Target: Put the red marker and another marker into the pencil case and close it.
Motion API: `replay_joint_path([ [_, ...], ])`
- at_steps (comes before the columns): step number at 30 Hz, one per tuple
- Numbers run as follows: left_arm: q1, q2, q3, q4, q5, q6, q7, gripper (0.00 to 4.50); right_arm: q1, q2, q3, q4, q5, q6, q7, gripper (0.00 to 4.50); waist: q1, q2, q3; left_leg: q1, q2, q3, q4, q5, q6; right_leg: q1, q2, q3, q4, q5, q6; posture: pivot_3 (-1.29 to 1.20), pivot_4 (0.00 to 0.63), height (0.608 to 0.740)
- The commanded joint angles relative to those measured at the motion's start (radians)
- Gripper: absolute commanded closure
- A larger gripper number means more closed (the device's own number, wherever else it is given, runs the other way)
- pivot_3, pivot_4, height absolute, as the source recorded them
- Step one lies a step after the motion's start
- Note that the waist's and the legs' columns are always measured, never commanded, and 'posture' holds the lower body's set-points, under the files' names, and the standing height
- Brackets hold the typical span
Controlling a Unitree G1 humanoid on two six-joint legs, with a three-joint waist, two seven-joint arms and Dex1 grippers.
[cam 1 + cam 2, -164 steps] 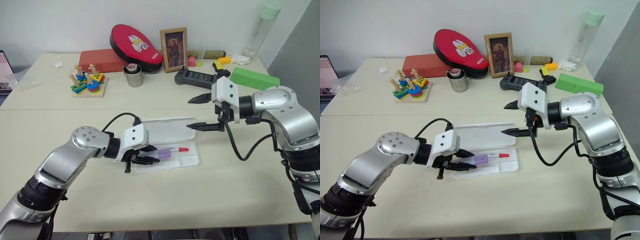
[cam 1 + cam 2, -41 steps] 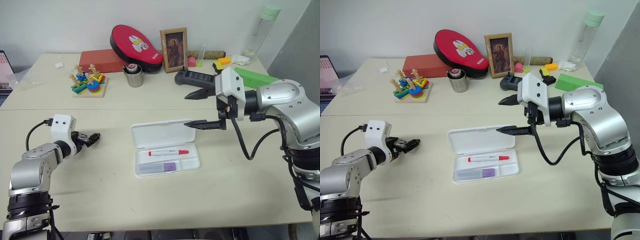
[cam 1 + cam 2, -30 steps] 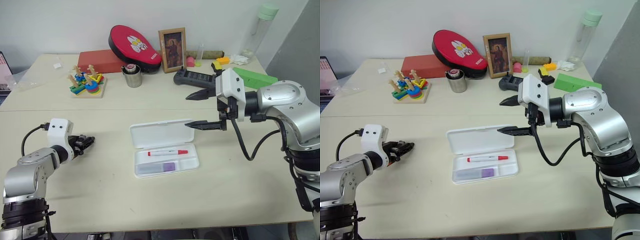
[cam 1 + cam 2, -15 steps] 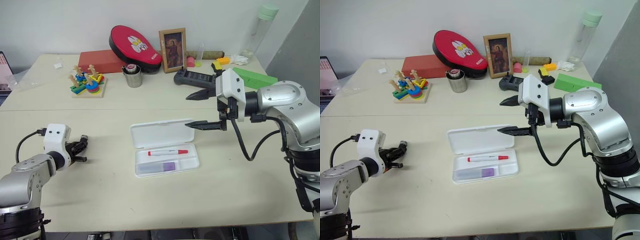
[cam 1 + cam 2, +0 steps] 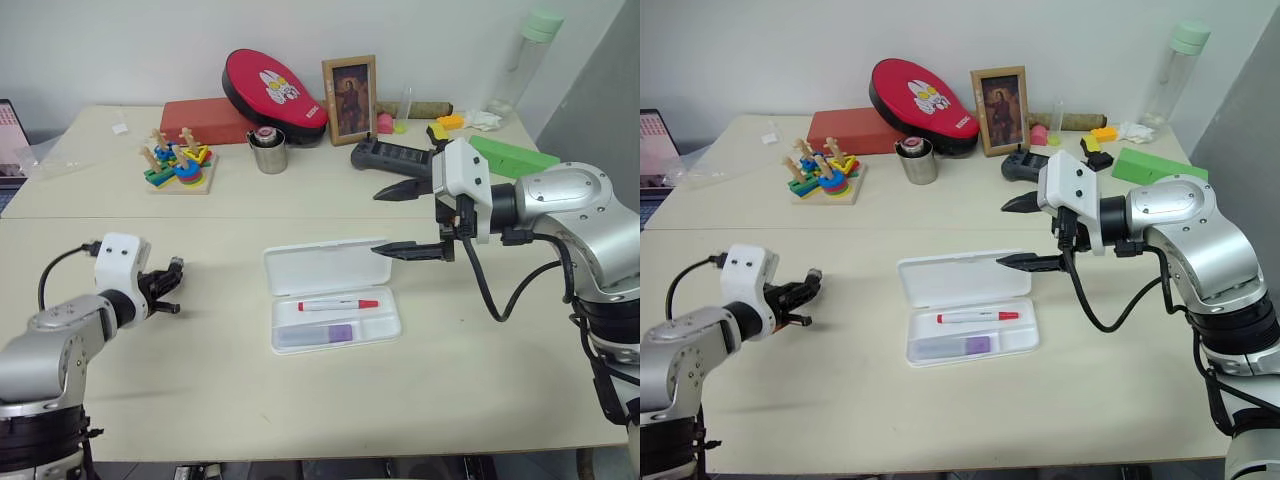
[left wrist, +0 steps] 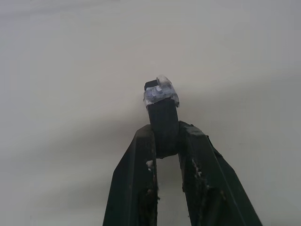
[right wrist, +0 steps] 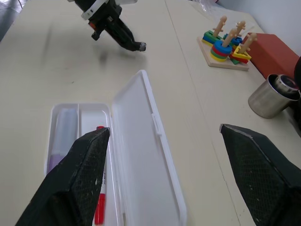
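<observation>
Markers lie side by side in the tray of the open pencil case, which sits near the middle of the table. The red marker rests in the compartment nearer the hinge, its red cap toward the right edge of the table. The purple marker lies in the compartment nearer the front edge. The white lid is folded back flat on the table toward the far edge.

The left gripper hovers over the left part of the table, well apart from the case, its fingers pinched narrow on a small black object with a pale tip. The right gripper hangs above the right end of the lid with its jaws spread wide and nothing between them, its lower finger just over the lid's corner.

Along the far edge stand a stacking toy, a metal cup, a red pad, a framed picture and a green block.
</observation>
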Motion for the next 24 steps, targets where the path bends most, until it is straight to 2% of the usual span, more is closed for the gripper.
replay_joint_path([
  [1,-0.123,0.073,0.003,-0.116,-0.049,0.029,-0.037,4.12,-0.004,-0.023,-0.027,-0.026,-0.002,-0.012,0.011,0.57,0.000,0.000,0.000,0.000,0.000,0.000,0.000,0.000,0.000,0.000,0.000,0.000,0.000,0.000,0.000,0.00,0.150,0.740],
  [11,-0.322,0.150,-0.114,-0.229,-0.191,0.033,-0.219,4.12,0.061,-0.131,-0.038,-0.005,-0.026,-0.060,0.090,0.57,-0.003,0.000,0.000,0.000,0.000,0.001,-0.001,0.000,0.000,-0.001,0.000,0.000,0.000,0.000,0.000,0.00,0.150,0.740],
  [17,-0.425,0.135,-0.206,-0.258,-0.296,0.042,-0.331,4.12,0.082,-0.156,-0.041,-0.007,-0.047,-0.080,0.096,0.57,-0.005,0.000,0.000,0.000,0.000,0.001,-0.001,0.000,0.000,0.000,0.000,0.001,0.000,0.000,0.000,0.00,0.150,0.740],
  [24,-0.462,0.079,-0.232,-0.222,-0.391,0.029,-0.409,4.12,0.100,-0.175,-0.044,-0.004,-0.060,-0.094,0.095,0.57,-0.008,0.000,0.000,0.000,0.000,0.001,0.000,0.000,0.000,0.000,0.000,0.001,0.000,0.000,0.000,0.00,0.150,0.740],
])
